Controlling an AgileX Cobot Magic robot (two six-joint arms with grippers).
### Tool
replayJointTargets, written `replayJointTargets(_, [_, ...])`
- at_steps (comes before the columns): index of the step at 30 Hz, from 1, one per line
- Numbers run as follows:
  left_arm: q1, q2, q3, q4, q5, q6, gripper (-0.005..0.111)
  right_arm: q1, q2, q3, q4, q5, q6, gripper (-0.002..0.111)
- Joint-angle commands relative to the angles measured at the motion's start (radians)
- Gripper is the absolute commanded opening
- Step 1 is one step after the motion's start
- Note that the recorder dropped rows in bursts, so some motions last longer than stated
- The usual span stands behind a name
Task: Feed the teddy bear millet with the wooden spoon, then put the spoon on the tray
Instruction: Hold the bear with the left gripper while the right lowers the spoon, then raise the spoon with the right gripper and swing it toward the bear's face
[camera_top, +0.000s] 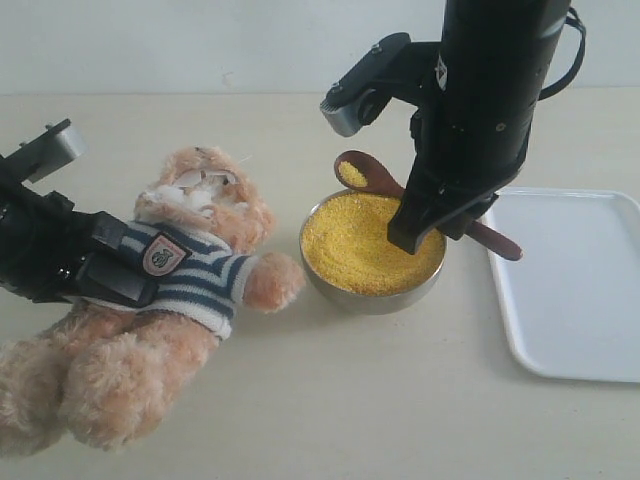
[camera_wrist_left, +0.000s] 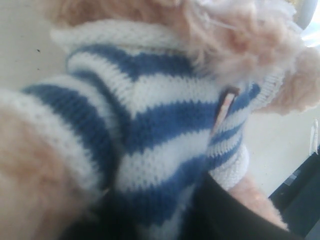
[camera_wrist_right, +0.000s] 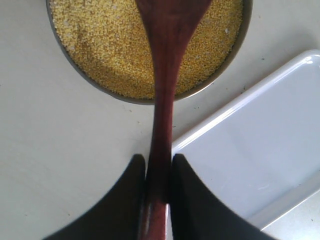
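Over the bear-side rim of the metal bowl (camera_top: 372, 301), about mid-desk, the wooden spoon (camera_top: 358, 171) sits with a small heap of millet (camera_top: 365, 240) in its round end. The rest of the grain fills the bowl below it. The spoon's slim handle runs back across the bowl toward the tray (camera_top: 570, 290), which is on the desk's right side, just beside the bowl. The teddy bear (camera_top: 190, 262) is on the left side of the desk, leaning back with its face turned up toward the bowl and one paw almost touching it.

My worry from here is the carry. The load is shallow, so any roll or jerk on the way to the bear's mouth could dump yellow grain on the desk or into the fur. The spoon's also pinched far back on the handle, so I reckon it could swivel between the pads if the tip bumps the plush.

The right gripper (camera_wrist_right: 159, 166) is closed down snug on the handle, both fingers flat against it, nearly shut. The left gripper (camera_top: 118, 262) is clamped into the bear's striped shirt at the torso, propping it up.
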Motion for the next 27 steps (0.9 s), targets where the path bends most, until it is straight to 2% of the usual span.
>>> replayJointTargets(1, [-0.006, -0.012, 0.0, -0.009, 0.007, -0.006, 0.004, -0.005, -0.012, -0.004, 0.002, 0.003, -0.006, -0.001])
replayJointTargets(18, [-0.008, -0.012, 0.0, -0.017, 0.033, -0.006, 0.004, 0.01, -0.012, -0.004, 0.018, 0.003, -0.003, -0.001])
replayJointTargets(27, [-0.008, -0.012, 0.0, -0.041, 0.072, 0.001, 0.004, 0.01, -0.012, -0.004, 0.121, 0.003, -0.012, -0.001])
